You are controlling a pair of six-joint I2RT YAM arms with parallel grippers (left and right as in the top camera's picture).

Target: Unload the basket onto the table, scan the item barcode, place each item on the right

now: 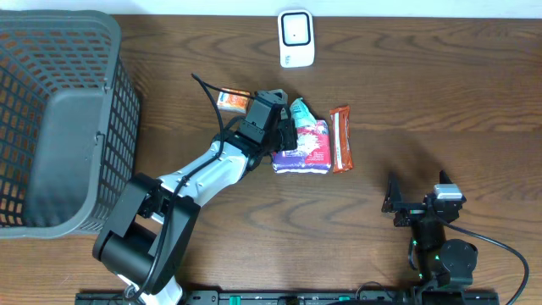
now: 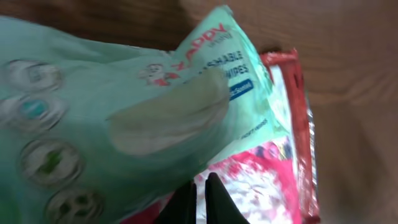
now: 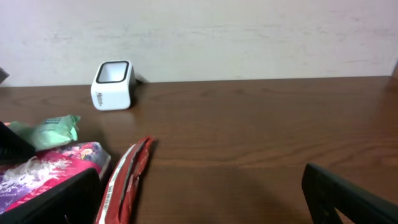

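A mint-green wipes pack (image 2: 124, 124) of soft printed film with a pale reseal flap fills the left wrist view. It lies partly over a glossy pink-and-purple pouch (image 2: 255, 180) on the dark, wood-grained table (image 1: 440, 93). The left gripper (image 2: 200, 199) sits low over this pile with its jaws together; whether they pinch any film cannot be told. A crinkled red snack wrapper (image 1: 340, 140), long and flat, lies just beside the pouch, and a small orange carton (image 1: 233, 100) sits on the other side of the arm.

The scanner (image 1: 296, 38), a rounded white block with a dark window, stands well apart at the far edge. Nothing is raised toward it, so the scan appears not yet begun: an item must be lifted, its barcode found and shown to that window. The right gripper (image 1: 421, 200) waits near the front edge, jaws wide apart and holding nothing. A grey plastic mesh basket (image 1: 110, 102) stands at the left.
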